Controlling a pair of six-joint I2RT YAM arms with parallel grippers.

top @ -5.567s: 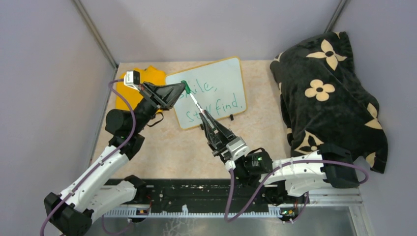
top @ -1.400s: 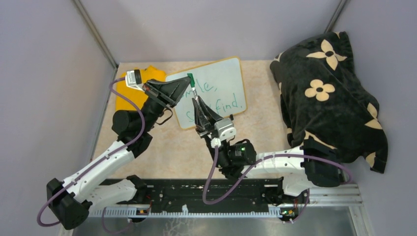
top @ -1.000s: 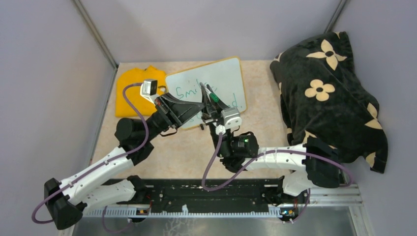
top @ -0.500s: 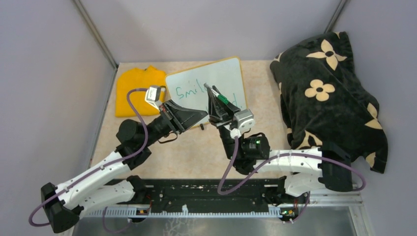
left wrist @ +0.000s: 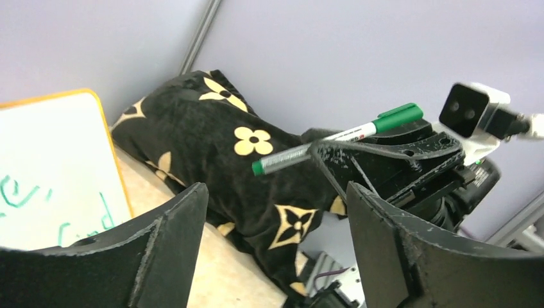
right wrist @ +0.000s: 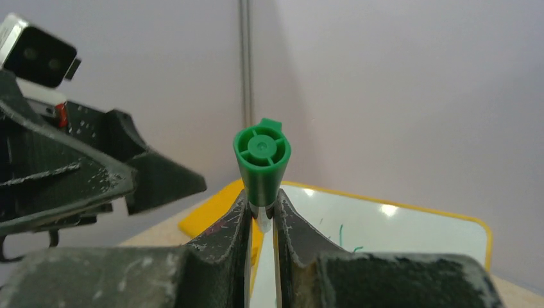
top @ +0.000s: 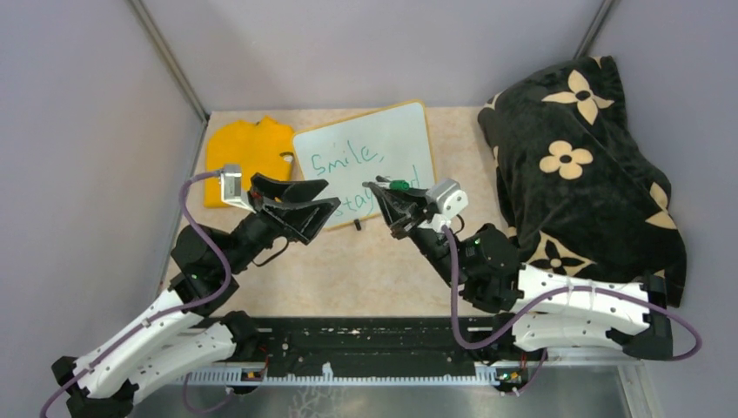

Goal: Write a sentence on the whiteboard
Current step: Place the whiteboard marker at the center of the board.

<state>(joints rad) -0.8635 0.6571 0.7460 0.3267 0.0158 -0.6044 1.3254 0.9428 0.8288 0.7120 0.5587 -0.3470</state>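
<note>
The whiteboard (top: 383, 144) lies flat at the back middle of the table, and its corner also shows in the left wrist view (left wrist: 58, 160). The green sentence (top: 348, 159) reads "Smile," on top, and my grippers hide part of the lower line. My right gripper (top: 377, 186) hovers over the board's near edge, shut on a white marker with a green cap (top: 399, 185). The marker (right wrist: 261, 160) stands out between its fingers. My left gripper (top: 331, 193) is open and empty. It faces the marker (left wrist: 340, 136) from the left across a gap.
A folded yellow cloth (top: 246, 155) lies left of the board. A black blanket with cream flowers (top: 583, 165) fills the right side. Grey walls close in the table on three sides. Bare table (top: 348, 270) lies between the board and the arm bases.
My left gripper has opened and drawn back to the left. My right gripper has carried the marker to the right, uncovering more of the writing.
</note>
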